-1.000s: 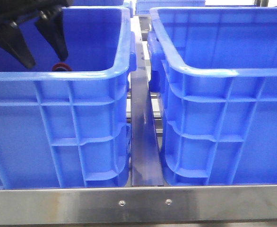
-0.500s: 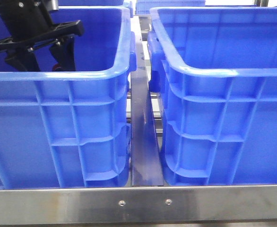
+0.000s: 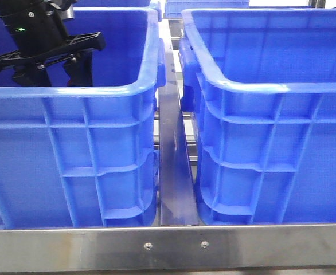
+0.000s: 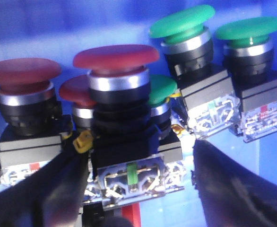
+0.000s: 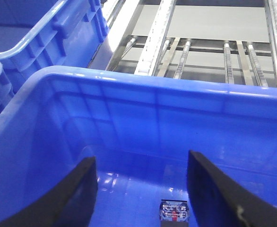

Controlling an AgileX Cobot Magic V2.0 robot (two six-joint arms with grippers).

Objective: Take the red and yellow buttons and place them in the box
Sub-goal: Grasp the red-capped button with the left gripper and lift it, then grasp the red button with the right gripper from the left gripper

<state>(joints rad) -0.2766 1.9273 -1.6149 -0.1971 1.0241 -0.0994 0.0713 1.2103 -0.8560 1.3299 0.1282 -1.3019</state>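
Deep in the left blue crate (image 3: 70,91), my left gripper (image 3: 53,77) is open. Seen from the left wrist, this gripper (image 4: 136,156) straddles the black body of a red button (image 4: 115,56) that stands upright, and the right finger stays clear of it. Two more red-capped buttons (image 4: 22,73) stand close beside it. No yellow button shows. The box (image 3: 271,86) stands on the right. My right gripper (image 5: 141,158) hangs open over a blue crate floor (image 5: 129,189), above one button's contact block (image 5: 174,211). That gripper is out of the front view.
Green-capped buttons (image 4: 183,23) stand behind the red ones in the left crate. A steel rail (image 3: 174,172) runs between the two crates, with a metal bar (image 3: 168,246) along the front. Roller tracks (image 5: 200,56) lie beyond the crate, with another blue crate (image 5: 58,38) nearby.
My left gripper has dropped from above the rim down into the left crate. The red cap that showed over the rim is now mostly hidden behind the fingers.
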